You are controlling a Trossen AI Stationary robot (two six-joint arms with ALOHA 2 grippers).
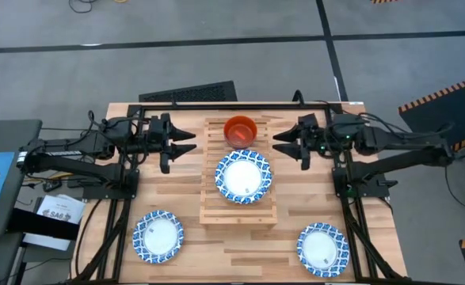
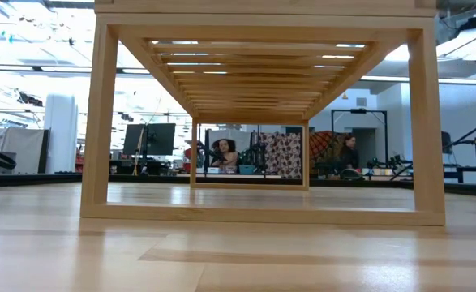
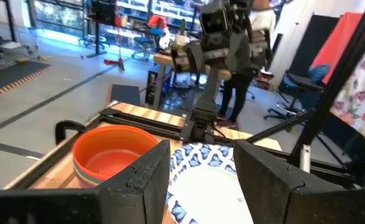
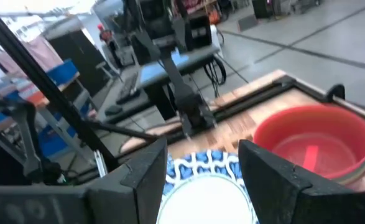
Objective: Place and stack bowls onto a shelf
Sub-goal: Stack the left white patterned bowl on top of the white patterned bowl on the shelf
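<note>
The shelf [image 1: 238, 212] of pale slats lies mid-table. At its far end a red bowl [image 1: 240, 130] sits on top of other small bowls, whose rims show under it [image 4: 350, 177]. A blue-rimmed plate [image 1: 243, 176] rests on the slats nearer the front. Two more blue-rimmed plates lie flat on the tabletop, at near left [image 1: 158, 235] and near right [image 1: 323, 248]. My left gripper [image 1: 192, 142] hangs open left of the shelf's far end, pointing level at it. My right gripper [image 1: 276, 143] faces it from the right, also open. Both hold nothing.
A black frame [image 1: 232, 104] borders the table's far edge, with a black mat on the floor behind it. The low view looks through under the shelf [image 2: 262, 122] toward people seated in the room beyond. Bare tabletop lies between the two near plates [image 1: 240, 253].
</note>
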